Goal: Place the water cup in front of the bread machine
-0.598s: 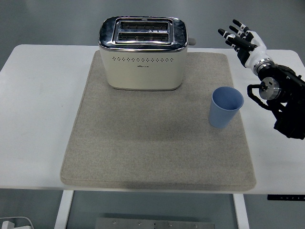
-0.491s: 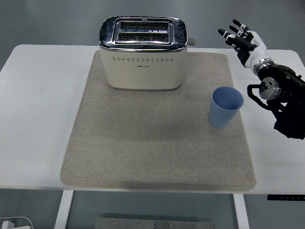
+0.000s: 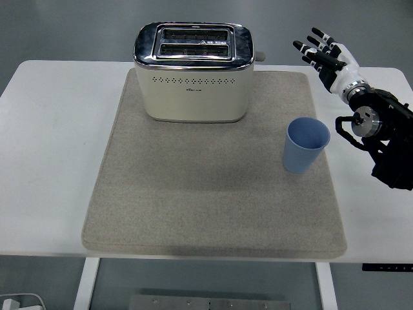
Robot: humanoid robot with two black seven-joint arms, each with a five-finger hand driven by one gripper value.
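Black-and-white fingers [image 3: 314,51] fan out from the right hand [image 3: 328,57], which is raised over the far right part of the white table [image 3: 45,148], spread wide and holding nothing. Its black arm [image 3: 384,139] runs back toward the right edge, all joints and cables. The hand is well apart from anything on the table.

Nearer and to the left of that hand stands the blue water cup [image 3: 305,145], upright on the right side of a grey felt mat [image 3: 206,200], close to the mat's right border. Looking down into it, the cup seems empty; only its blue inside shows.

Further left, at the far end of the mat, sits the cream bread machine [image 3: 193,72] with a shiny metal top. Its two slots look dark and bare. The mat on the near side of it lies open, and the cup stands off to the right of that stretch.
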